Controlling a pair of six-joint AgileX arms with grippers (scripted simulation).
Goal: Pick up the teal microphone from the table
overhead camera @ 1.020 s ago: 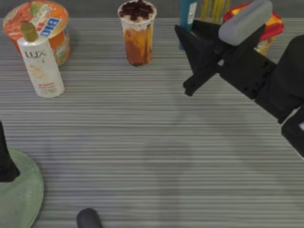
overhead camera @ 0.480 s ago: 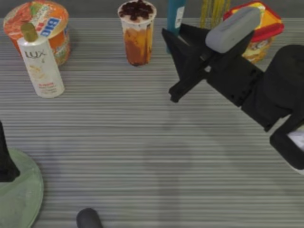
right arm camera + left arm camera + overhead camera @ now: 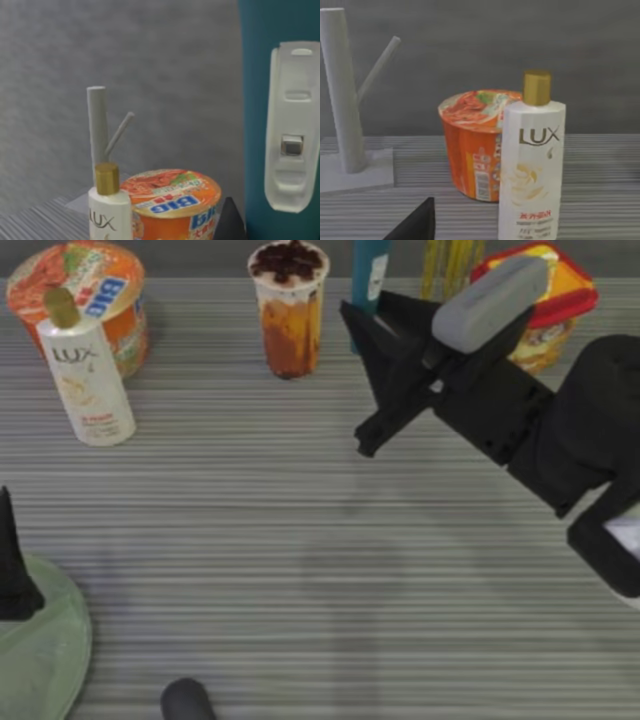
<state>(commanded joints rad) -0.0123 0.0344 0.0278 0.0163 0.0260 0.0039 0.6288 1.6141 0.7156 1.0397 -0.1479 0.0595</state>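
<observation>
Microphone point(image 3: 369, 275) moved left since earlier in right pincer point(image 3: 365, 375)

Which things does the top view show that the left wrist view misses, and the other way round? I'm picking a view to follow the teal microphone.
Only the top view shows the teal microphone, gripped upright in the right gripper, the brown layered dessert cup, the pale green round plate and the left gripper over it. Only the left wrist view shows a grey forked stand. Both show the white Lux bottle, the orange noodle cup and the striped table.
</observation>
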